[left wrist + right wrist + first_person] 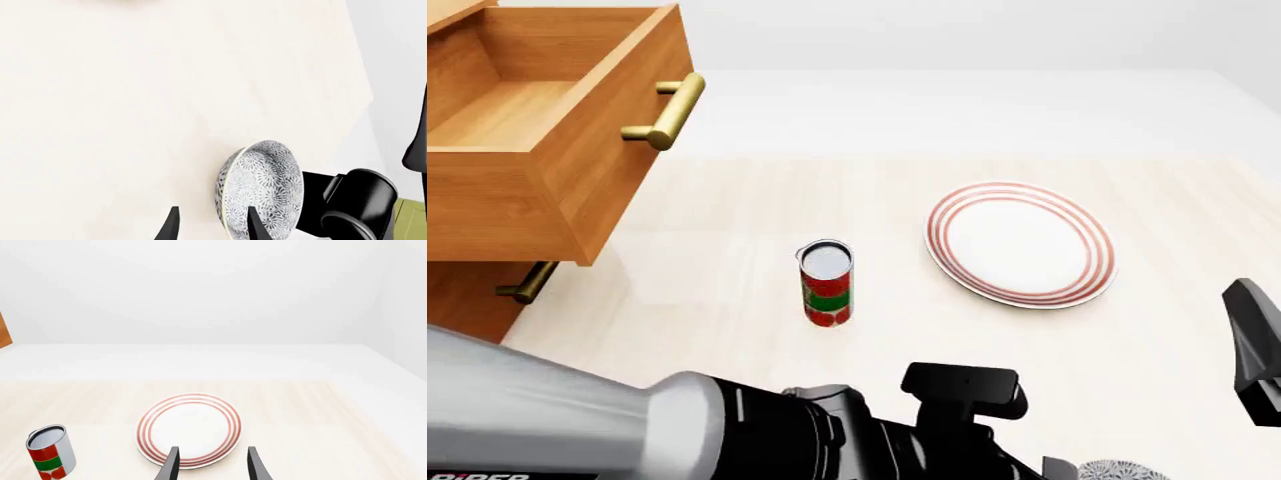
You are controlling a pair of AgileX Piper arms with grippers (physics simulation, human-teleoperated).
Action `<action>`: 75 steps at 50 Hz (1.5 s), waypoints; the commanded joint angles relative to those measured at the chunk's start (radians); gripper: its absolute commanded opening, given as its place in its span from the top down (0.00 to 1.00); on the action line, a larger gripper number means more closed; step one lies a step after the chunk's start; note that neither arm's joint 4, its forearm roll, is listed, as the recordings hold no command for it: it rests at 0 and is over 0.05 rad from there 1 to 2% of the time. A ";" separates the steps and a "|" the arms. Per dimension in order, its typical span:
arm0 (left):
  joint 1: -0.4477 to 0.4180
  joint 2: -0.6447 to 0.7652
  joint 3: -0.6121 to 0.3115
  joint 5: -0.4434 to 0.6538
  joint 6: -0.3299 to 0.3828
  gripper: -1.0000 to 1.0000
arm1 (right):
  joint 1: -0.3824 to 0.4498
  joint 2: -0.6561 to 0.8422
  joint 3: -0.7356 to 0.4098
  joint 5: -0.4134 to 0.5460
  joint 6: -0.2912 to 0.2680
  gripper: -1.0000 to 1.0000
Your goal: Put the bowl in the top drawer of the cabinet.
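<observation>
The cabinet (481,290) stands at the far left of the counter (734,290), its top drawer (541,130) pulled well out and open to above, the brass handle (667,110) jutting toward the middle. The lower drawer (467,300) beneath it is closed.

The bowl (261,187) sits at the near edge of the counter, just ahead of the left gripper (210,225); in the front view only a sliver of its pattern (1121,470) shows past the left arm (627,420).

The likely trouble: the bowl lies well apart from the drawer, with the red-and-green can (826,284) roughly between, so a low carry could topple the can. A thin rim pinch may also slip or tilt the bowl, or it could clip the drawer's front wall or handle.

Being round, the bowl has no long axis across; its axis of symmetry appears upright, mouth up.

Left jaws are spread, holding nothing. The right gripper (210,465) has its jaws spread too, empty, hanging near the red-ringed plate (190,429).
</observation>
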 commanded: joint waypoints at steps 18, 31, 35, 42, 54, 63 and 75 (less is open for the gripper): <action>-0.020 0.049 -0.022 -0.019 -0.011 0.00 | 0.000 0.000 0.000 0.000 0.000 0.00; -0.021 0.066 -0.024 -0.034 -0.020 0.00 | 0.000 0.000 0.000 0.000 0.000 0.00; -0.022 0.073 -0.025 -0.039 -0.023 0.00 | 0.000 0.000 0.000 0.000 0.000 0.00; -0.028 0.087 -0.034 -0.044 -0.026 0.00 | 0.000 0.000 0.000 0.000 0.000 0.00; -0.035 0.107 -0.044 -0.052 -0.034 0.00 | 0.000 0.000 0.000 0.000 0.000 0.00; -0.032 0.096 -0.039 -0.073 -0.031 0.00 | 0.000 0.000 0.000 0.000 0.000 0.00; 0.008 0.079 -0.045 -0.049 0.000 1.00 | 0.000 0.000 0.000 0.000 0.000 0.00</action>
